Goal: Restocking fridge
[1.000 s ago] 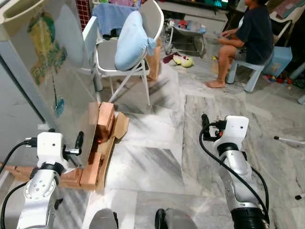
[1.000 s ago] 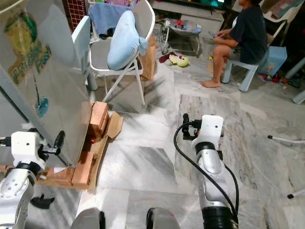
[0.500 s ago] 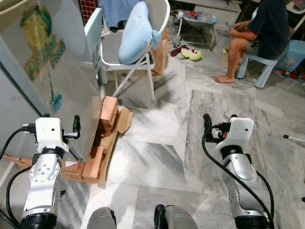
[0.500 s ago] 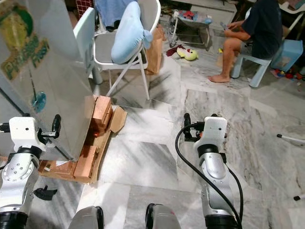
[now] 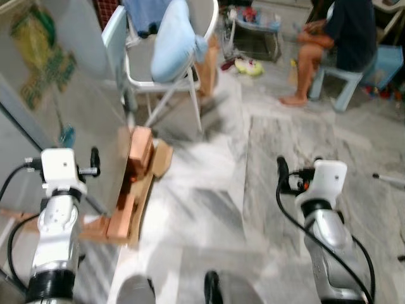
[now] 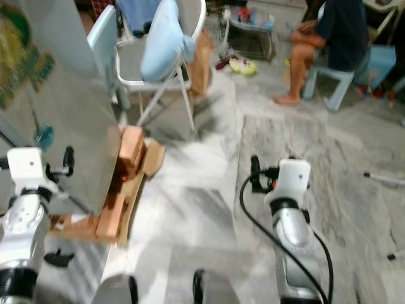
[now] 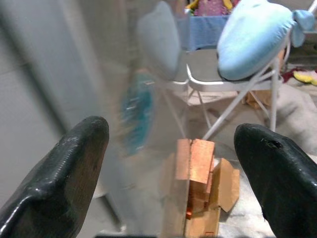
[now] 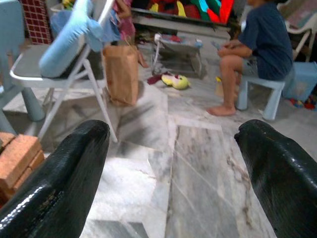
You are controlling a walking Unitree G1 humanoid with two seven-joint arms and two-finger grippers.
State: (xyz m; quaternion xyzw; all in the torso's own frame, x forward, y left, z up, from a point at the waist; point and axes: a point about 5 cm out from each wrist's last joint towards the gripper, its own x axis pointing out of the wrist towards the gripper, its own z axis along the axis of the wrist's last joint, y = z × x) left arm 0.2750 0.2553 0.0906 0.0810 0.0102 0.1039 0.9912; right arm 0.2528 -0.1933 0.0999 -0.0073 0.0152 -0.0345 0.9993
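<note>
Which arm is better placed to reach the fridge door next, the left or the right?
Probably the left. The left gripper is open right beside the fridge door. The right gripper, also open, hangs over the bare floor, well away from it.

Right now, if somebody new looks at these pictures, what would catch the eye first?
Probably the white chair ahead on the left, with a pale blue cushion leaning on it, and the person sitting on a blue stool at the far right. Nearer, the grey fridge door stands at the left above stacked bricks, and both pincers, left and right, are open and empty.
</note>
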